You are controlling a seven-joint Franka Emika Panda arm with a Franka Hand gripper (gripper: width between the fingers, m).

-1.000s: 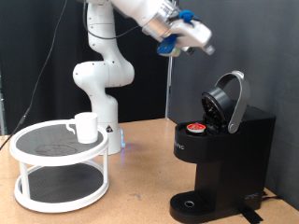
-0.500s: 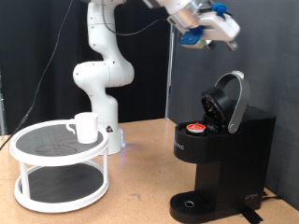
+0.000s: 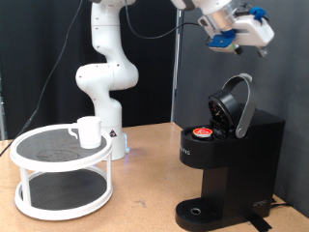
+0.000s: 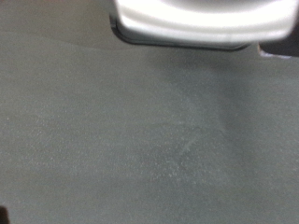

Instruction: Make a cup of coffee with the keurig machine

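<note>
The black keurig machine [image 3: 237,159] stands at the exterior view's right with its rounded lid [image 3: 237,101] hinged open. A red-and-white pod [image 3: 201,133] sits in its holder. The white cup [image 3: 89,130] stands on the top tier of the white round table [image 3: 39,155] at the left. My gripper [image 3: 253,34] is high in the air, above and a little right of the open lid, touching nothing and holding nothing that shows. The wrist view shows only a silver-rimmed dark edge [image 4: 196,23] against a grey surface; no fingers show there.
The white robot base [image 3: 104,82] stands behind the table. The machine's round drip tray [image 3: 198,211] is bare. A dark curtain hangs behind everything. The wooden tabletop [image 3: 145,184] lies between the round table and the machine.
My gripper has swung to the exterior view's right, from above the machine's left side to above and right of the open lid. The cup, pod and lid have not moved.
</note>
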